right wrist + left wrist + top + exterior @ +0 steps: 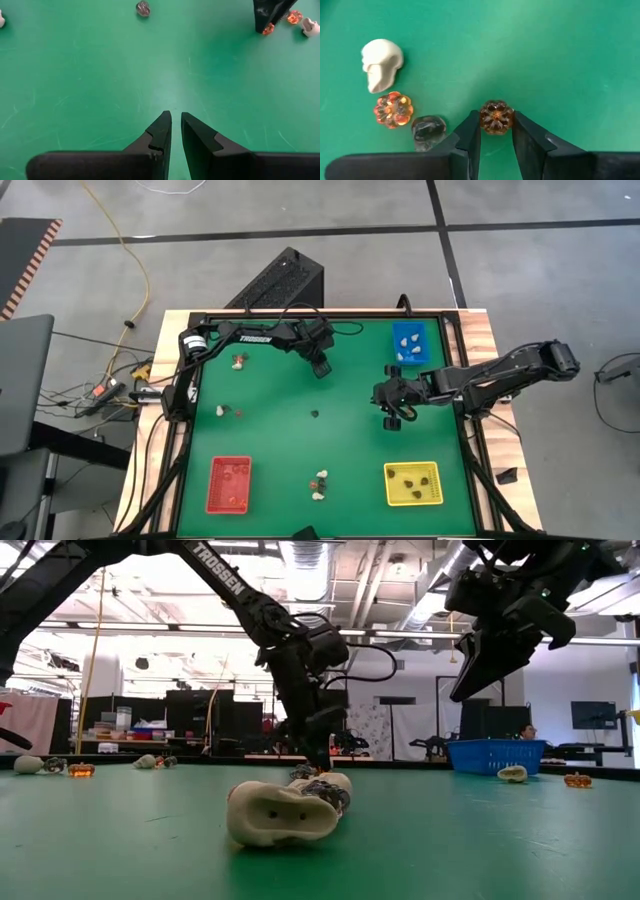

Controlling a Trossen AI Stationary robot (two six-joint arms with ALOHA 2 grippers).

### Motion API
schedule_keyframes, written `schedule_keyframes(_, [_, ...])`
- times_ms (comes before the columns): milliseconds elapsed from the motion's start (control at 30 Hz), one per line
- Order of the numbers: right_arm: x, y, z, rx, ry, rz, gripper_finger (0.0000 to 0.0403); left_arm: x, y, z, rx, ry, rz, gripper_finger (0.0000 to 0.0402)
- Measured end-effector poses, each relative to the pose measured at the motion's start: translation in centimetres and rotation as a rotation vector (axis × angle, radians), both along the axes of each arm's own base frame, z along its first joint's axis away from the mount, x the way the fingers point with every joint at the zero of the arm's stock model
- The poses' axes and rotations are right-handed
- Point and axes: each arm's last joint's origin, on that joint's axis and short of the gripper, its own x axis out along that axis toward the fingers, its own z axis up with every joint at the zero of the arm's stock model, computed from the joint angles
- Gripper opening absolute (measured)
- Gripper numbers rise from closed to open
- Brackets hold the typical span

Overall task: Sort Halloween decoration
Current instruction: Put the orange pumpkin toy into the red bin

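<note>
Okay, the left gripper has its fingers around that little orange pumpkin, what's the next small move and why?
Probably lift straight up. The left gripper has its fingers closed on the orange pumpkin, which looks to be down at the green mat, with a second pumpkin and a white skull close beside.

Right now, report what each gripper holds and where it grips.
The left gripper pinches an orange pumpkin trinket by its opposite sides between its fingertips. The right gripper holds nothing.

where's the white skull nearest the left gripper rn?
The white skull lies on the green mat in the left wrist view, just beyond an orange pumpkin and a dark piece, beside the left gripper, which pinches another pumpkin.
</note>
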Motion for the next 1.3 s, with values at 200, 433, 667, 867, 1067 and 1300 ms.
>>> schedule_keyframes(200, [0.0,0.0,0.0,0.000,-0.001,0.000,0.0075,-0.8,-0.7,3.2,-0.053,-0.024,-0.058,0.0091])
schedule_keyframes(433, [0.2,0.1,0.2,0.023,-0.030,-0.002,0.0075,-3.9,-5.1,7.2,-0.265,0.081,-0.181,0.0091])
schedule_keyframes(667, [0.6,0.1,0.4,0.039,-0.074,0.009,0.0075,-8.7,-13.6,8.3,-0.462,0.166,-0.269,0.0092])
schedule_keyframes(867, [1.0,0.3,0.7,0.030,-0.120,0.052,0.0076,-14.9,-21.3,8.5,-0.543,0.188,-0.263,0.0094])
schedule_keyframes(1067, [1.4,0.2,1.2,0.018,-0.182,0.064,0.0076,-20.5,-26.3,8.0,-0.629,0.122,-0.202,0.0094])
schedule_keyframes(1300, [1.8,0.2,1.7,0.009,-0.241,0.074,0.0076,-23.8,-28.6,6.2,-0.664,0.078,-0.190,0.0095])
